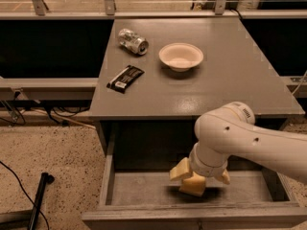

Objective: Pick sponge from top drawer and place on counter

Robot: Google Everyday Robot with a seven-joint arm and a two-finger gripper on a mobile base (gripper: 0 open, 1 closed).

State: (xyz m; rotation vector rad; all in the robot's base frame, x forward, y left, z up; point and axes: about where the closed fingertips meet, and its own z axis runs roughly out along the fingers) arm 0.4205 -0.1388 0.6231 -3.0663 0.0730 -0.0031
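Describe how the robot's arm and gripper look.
The arm is smooth white, with a fat rounded joint, small dark dots on the shell and a small dark marking near its top. It narrows to a ringed wrist. The gripper, over the top drawer, is cream-yellow.

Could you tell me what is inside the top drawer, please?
Inside the top drawer: the gripper, with the sponge at its tip. The arm covers the floor behind them.
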